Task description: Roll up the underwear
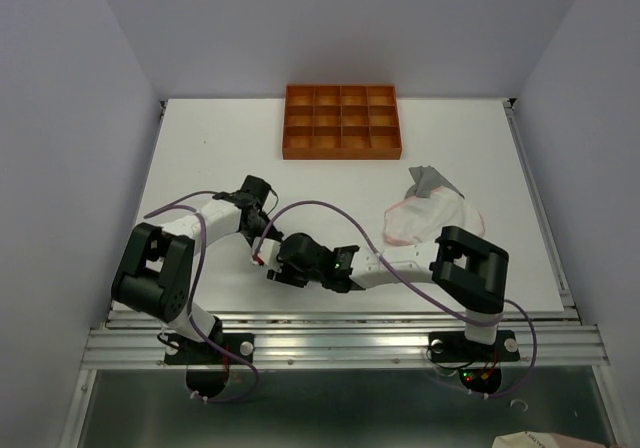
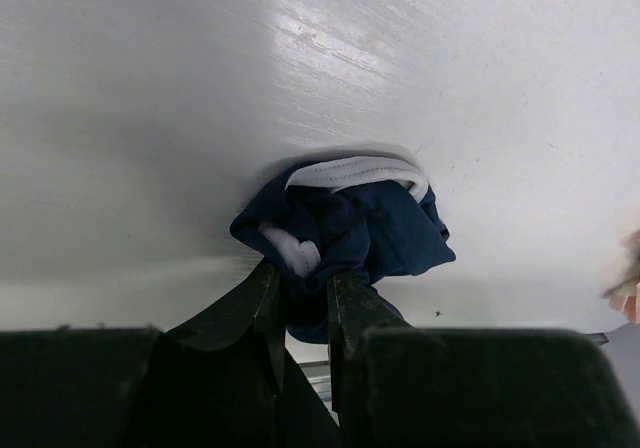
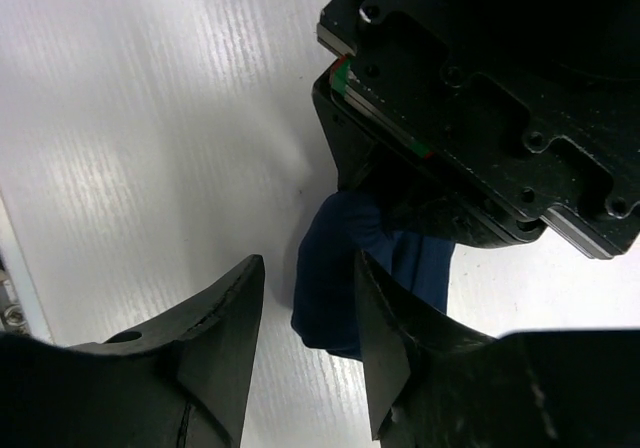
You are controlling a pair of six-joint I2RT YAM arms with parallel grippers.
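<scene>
While the left claw [image 2: 300, 293] is clamped on the bunched navy underwear [image 2: 370, 228] on the worktop [image 1: 200, 148], the right claw [image 3: 308, 268] has its jaws apart just beside that cloth. The pink underwear [image 1: 420, 220] and grey underwear [image 1: 428, 180] lie touching at the right, outside the orange tray [image 1: 342, 153] of 12 compartments at the far side.

Left claw [image 2: 300, 293] pinched tight, right claw [image 3: 308, 268] parted, wrists close

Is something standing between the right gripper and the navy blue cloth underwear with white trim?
Nothing visible. The navy blue underwear lies right before the open right gripper; the left gripper pinches its far end.
</scene>
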